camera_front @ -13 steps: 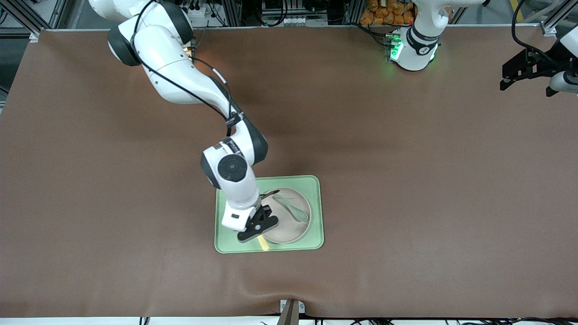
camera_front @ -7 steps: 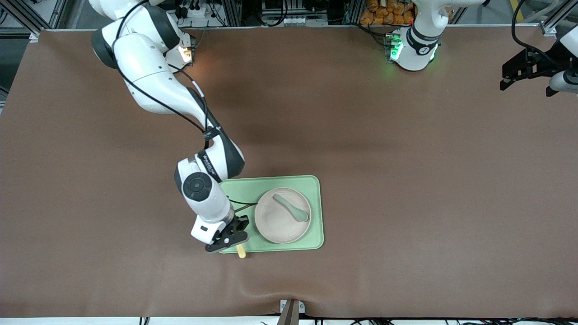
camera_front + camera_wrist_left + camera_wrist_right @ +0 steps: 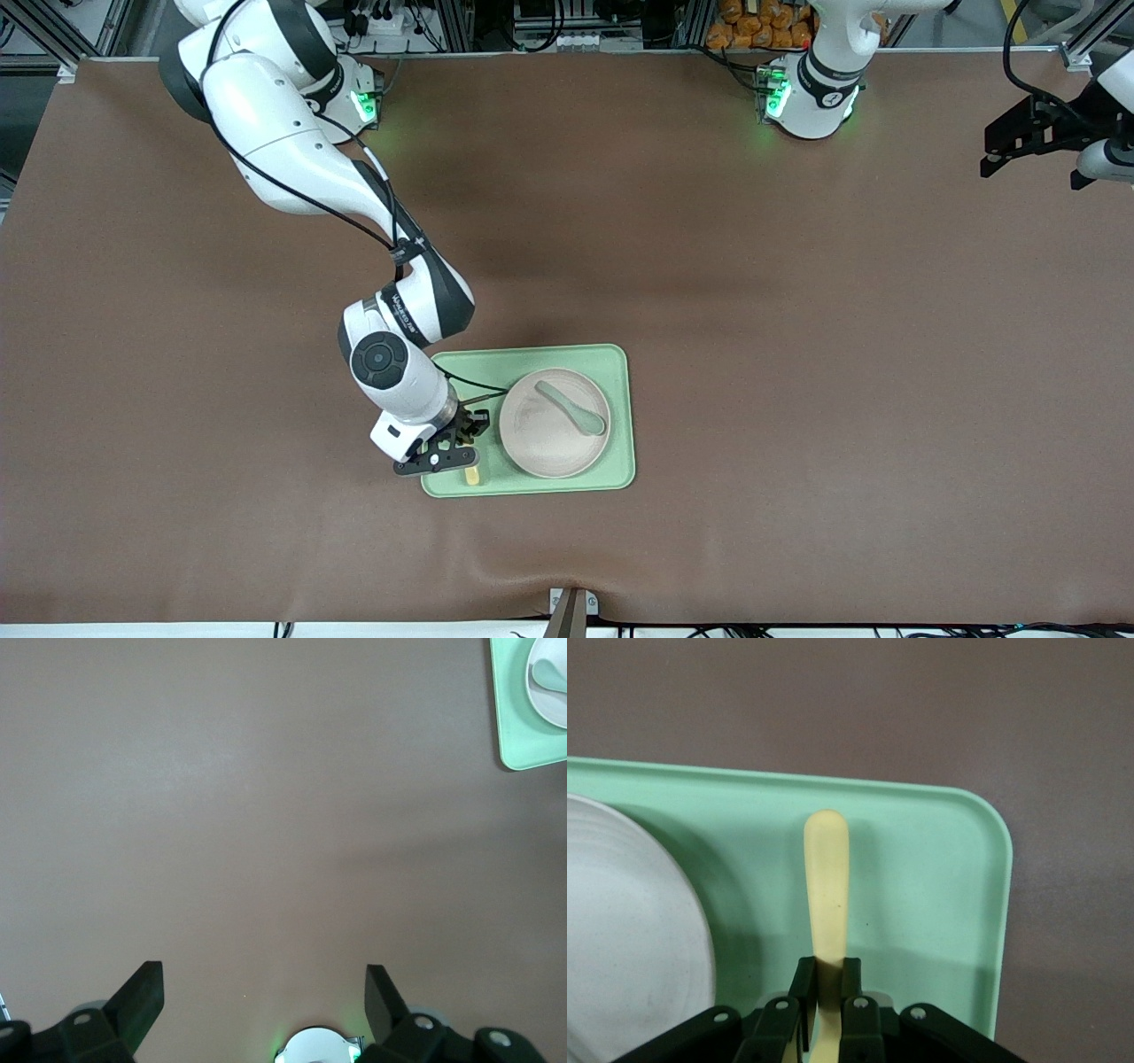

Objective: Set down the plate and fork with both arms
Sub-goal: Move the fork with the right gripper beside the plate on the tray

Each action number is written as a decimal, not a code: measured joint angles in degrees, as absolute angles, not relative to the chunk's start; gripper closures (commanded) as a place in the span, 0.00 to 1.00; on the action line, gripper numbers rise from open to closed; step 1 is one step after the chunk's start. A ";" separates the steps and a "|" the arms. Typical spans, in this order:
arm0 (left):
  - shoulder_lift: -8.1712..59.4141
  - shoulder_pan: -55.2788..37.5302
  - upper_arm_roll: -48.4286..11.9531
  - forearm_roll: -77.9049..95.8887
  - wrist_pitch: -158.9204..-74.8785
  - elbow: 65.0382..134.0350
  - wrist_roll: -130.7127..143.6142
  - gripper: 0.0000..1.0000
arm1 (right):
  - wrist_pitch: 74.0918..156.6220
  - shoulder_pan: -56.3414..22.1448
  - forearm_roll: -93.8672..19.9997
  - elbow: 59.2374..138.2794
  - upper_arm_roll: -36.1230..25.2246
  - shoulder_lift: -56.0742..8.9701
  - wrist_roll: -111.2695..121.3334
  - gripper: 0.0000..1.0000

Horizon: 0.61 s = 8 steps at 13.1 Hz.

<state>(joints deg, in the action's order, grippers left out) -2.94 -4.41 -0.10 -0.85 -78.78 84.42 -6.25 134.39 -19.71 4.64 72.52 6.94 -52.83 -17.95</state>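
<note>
Pale-yellow plastic, 1 small fork [image 3: 827, 877] is clamped in the right gripper [image 3: 440, 455] over the rectangular pale-green tray [image 3: 469, 362], beside 1 round cream-beige plate [image 3: 540, 434] on which 1 grey-green spoon [image 3: 571, 410] lies. The left gripper [image 3: 262, 992] is parked, fingers apart, over the brown table [image 3: 797, 310].

My right gripper [image 3: 826, 992] covers the tined end of the fork [image 3: 827, 877]; only the rounded handle end shows over the tray [image 3: 939, 868], so I cannot see the tines at all. In the front view the same gripper [image 3: 440, 456] hides most of the fork [image 3: 473, 477] and the tray corner beneath it. The plate [image 3: 629, 939] is cut off by the right wrist picture's edge. In my left wrist view, tray [image 3: 523, 735], plate [image 3: 545, 704] and spoon [image 3: 551, 673] are cropped at the corner. My left gripper [image 3: 1019, 146] sits by the front view's edge, its arm partly out of frame.
</note>
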 measured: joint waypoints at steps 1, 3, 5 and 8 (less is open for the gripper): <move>-2.94 -4.41 -0.11 -0.85 -78.78 84.42 -6.25 0.00 | 135.87 -19.68 4.64 73.97 6.94 -52.44 -18.00 1.00; -2.94 -4.41 -0.11 -0.85 -78.78 84.42 -6.25 0.00 | 139.36 -19.60 4.64 77.14 6.93 -51.79 -18.16 0.52; -2.94 -4.41 -0.11 -0.85 -78.78 84.42 -6.25 0.00 | 140.48 -19.47 4.64 78.50 6.88 -51.37 -18.36 0.00; -2.94 -4.41 -0.11 -0.85 -78.78 84.42 -6.25 0.00 | 139.54 -19.27 4.64 78.34 6.83 -50.19 -18.37 0.00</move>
<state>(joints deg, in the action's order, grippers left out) -2.94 -4.41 -0.11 -0.85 -78.78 84.42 -6.25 139.54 -19.27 4.64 78.34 6.83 -50.19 -18.37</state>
